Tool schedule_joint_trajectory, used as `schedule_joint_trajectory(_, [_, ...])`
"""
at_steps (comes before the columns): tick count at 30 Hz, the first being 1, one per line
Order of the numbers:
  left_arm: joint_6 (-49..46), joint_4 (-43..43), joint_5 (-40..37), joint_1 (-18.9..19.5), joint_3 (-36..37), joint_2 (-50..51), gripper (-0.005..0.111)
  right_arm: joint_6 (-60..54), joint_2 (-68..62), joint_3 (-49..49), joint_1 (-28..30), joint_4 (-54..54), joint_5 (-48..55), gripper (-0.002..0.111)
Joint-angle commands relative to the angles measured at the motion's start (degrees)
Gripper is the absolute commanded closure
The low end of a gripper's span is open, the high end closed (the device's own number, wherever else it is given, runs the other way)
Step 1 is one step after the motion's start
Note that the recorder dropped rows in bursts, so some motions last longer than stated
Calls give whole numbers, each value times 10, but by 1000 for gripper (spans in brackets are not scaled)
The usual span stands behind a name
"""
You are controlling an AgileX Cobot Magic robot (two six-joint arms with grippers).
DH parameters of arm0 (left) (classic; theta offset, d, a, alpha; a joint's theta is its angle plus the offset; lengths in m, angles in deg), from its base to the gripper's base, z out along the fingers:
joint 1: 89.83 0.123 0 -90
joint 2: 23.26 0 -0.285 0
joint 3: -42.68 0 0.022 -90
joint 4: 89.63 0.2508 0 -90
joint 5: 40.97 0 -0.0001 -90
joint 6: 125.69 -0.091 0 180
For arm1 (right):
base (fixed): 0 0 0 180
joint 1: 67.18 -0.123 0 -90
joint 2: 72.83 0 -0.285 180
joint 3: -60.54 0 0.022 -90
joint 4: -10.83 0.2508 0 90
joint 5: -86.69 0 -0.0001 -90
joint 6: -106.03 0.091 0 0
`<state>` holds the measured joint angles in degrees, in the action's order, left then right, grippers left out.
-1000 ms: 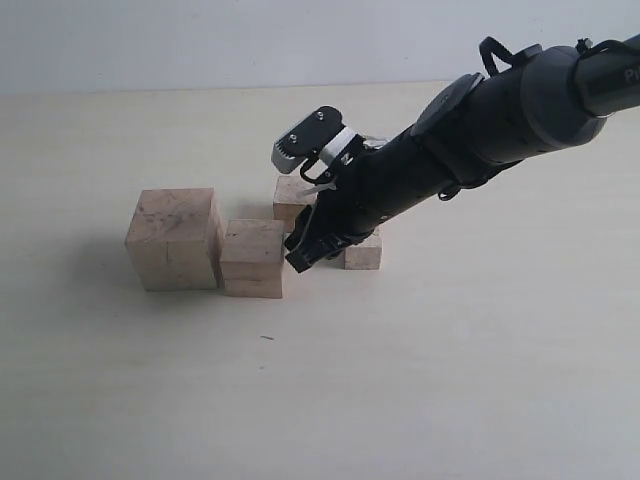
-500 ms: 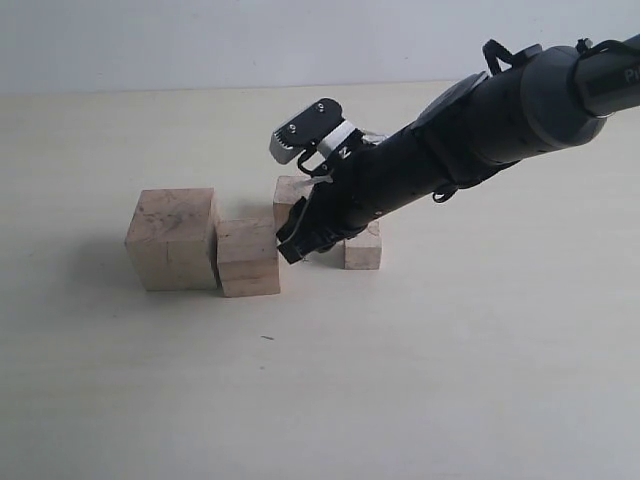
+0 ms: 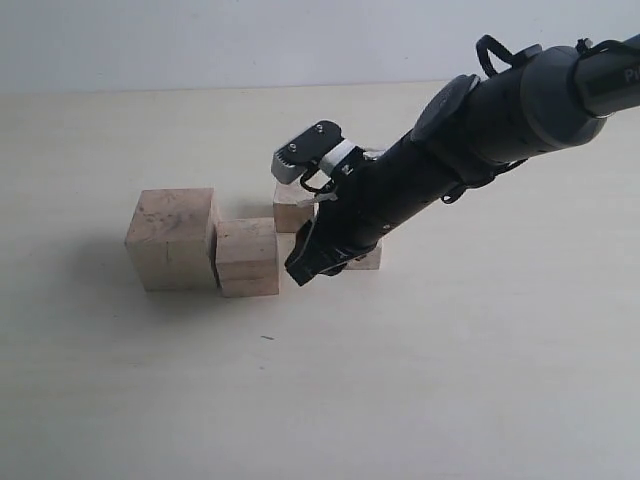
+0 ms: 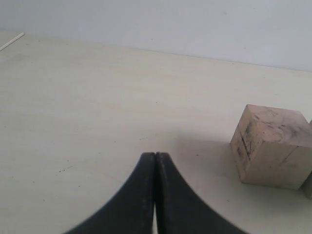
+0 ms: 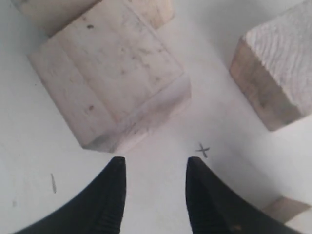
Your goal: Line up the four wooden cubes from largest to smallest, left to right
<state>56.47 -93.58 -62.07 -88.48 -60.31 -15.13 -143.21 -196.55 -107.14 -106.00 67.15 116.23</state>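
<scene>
In the exterior view the largest cube (image 3: 170, 238) stands at the left, with the second-largest cube (image 3: 247, 256) close against its right side. The third cube (image 3: 290, 210) sits behind them, and the smallest cube (image 3: 366, 258) is partly hidden under my right arm. My right gripper (image 3: 305, 268) is open and empty just right of the second cube. In the right wrist view my right gripper (image 5: 153, 161) is empty; the second cube (image 5: 109, 73) lies ahead and the third cube (image 5: 278, 73) to one side. My left gripper (image 4: 155, 154) is shut on nothing, raised well away from the cubes.
The pale table (image 3: 450, 380) carries the cubes, with a white wall behind it. A small pencilled cross (image 5: 202, 150) marks the table near my right fingertips. A sliver of the smallest cube (image 5: 287, 208) shows at the right wrist view's corner.
The second cube has slid left against the largest cube and settled. My right gripper has drawn back from it, toward the table's front, still open.
</scene>
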Motion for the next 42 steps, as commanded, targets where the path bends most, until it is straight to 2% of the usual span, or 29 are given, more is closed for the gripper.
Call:
schedule_joint_trajectory(1, [0,-2,6,-3,2,-4,107,39,0,-2,2,-38,44,69])
schedule_joint_trajectory(4, [0,-2,6,-3,2,-4,107,39,0,-2,2,-24,78,69])
schedule_joint_trajectory(12, [0,-2,6,-3,2,-4,107,-24,0,-2,2,65,72,69])
schedule_joint_trajectory(19, [0,-2,6,-3,2,-4,107,-27,0,-2,2,71,35,69])
schedule_joint_trajectory(42, [0,-2,6,-3,2,-4,107,-62,0,-2,2,160,34,69])
